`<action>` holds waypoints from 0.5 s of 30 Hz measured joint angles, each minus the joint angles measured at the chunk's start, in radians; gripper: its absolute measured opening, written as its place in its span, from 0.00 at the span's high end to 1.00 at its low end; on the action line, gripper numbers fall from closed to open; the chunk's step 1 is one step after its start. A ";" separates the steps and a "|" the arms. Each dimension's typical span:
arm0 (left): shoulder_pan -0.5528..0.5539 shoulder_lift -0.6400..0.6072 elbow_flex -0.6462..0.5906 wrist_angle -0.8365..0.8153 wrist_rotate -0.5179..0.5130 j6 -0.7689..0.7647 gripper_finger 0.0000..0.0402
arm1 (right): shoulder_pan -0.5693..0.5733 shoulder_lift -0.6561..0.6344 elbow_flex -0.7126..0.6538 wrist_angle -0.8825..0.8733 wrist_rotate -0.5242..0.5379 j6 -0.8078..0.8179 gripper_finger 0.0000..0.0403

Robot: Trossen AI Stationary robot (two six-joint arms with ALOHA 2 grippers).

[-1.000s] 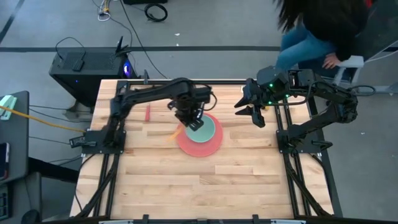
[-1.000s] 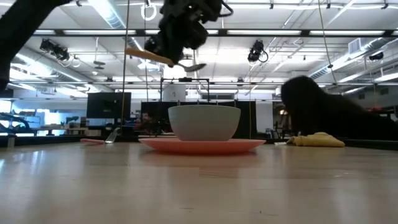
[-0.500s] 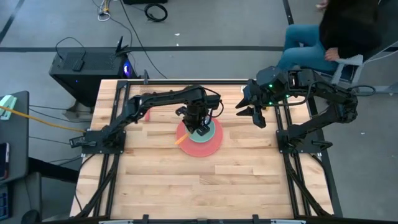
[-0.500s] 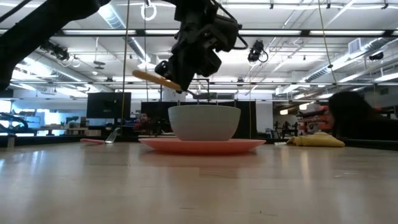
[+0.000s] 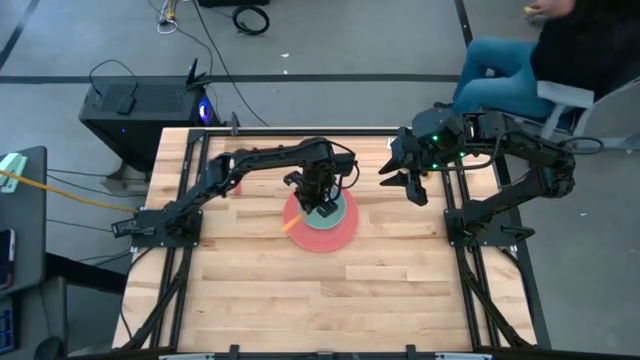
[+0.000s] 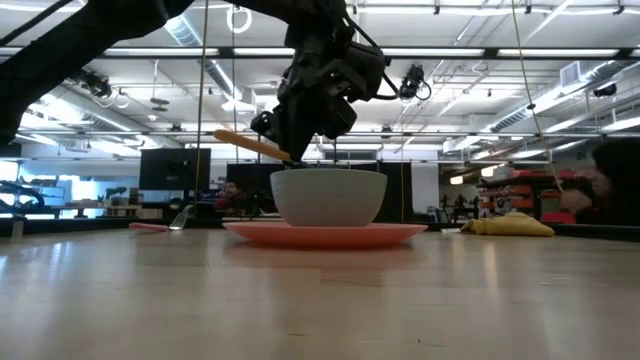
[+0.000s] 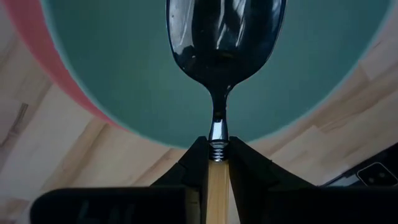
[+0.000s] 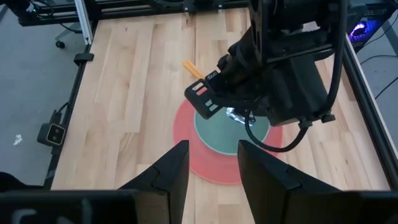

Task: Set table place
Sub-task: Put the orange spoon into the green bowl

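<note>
The round pink plate [image 5: 318,238] lies mid-table with the pale-teal bowl [image 5: 336,213] standing on it; both also show in the low view, the plate [image 6: 325,234] under the bowl [image 6: 328,197]. My left gripper [image 5: 320,196] hangs over the bowl, shut on the orange-handled spoon [image 6: 250,146]. The spoon's metal head [image 7: 224,43] is over the bowl's inside. The red-handled fork [image 6: 170,220] lies on the table to the plate's far left. My right gripper [image 5: 405,180] is open and empty above the table's far right part. My left gripper pinches the spoon's orange handle [image 7: 215,177] between its two fingers, at the end next to the metal neck. The fingers come slanting from above. The head sticks out past the fingertips, down toward the bowl. The handle's free end [image 5: 290,225] rises toward the table's left; whether the head touches the bowl cannot be told.
A person sits beyond the table's far right corner [image 5: 545,55]. A dark computer case [image 5: 140,105] stands beyond the far left corner. Black rails [image 5: 455,215] run along the table's sides. Bare wood [image 5: 320,300] lies near of the plate.
My left gripper has gone down and toward the table's right with the spoon, from above the plate's left side to over the bowl. The spoon has kept about the same head-down slant, its head now sunk behind the bowl's rim in the low view.
</note>
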 joint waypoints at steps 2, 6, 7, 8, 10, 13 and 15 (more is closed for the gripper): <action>0.002 0.000 0.000 0.000 0.000 0.000 0.86 | 0.000 0.000 0.000 0.000 0.000 0.000 0.64; 0.002 0.000 0.000 0.003 0.000 0.000 0.86 | 0.000 0.000 0.000 0.000 0.000 0.000 0.64; 0.002 0.000 0.000 0.006 0.000 0.000 0.85 | 0.000 0.000 0.000 0.000 0.000 0.000 0.64; 0.001 0.000 0.000 0.008 0.000 0.000 0.85 | 0.000 0.000 0.000 0.000 0.000 0.000 0.64; 0.002 0.000 0.000 0.007 0.000 0.000 0.83 | 0.000 0.000 0.000 0.000 0.000 0.000 0.64; 0.002 0.000 0.000 0.008 -0.001 0.000 0.80 | 0.000 0.000 0.000 0.000 0.000 0.000 0.64; 0.002 0.000 0.000 0.008 -0.001 0.000 0.78 | 0.000 0.000 0.000 0.000 0.000 0.000 0.64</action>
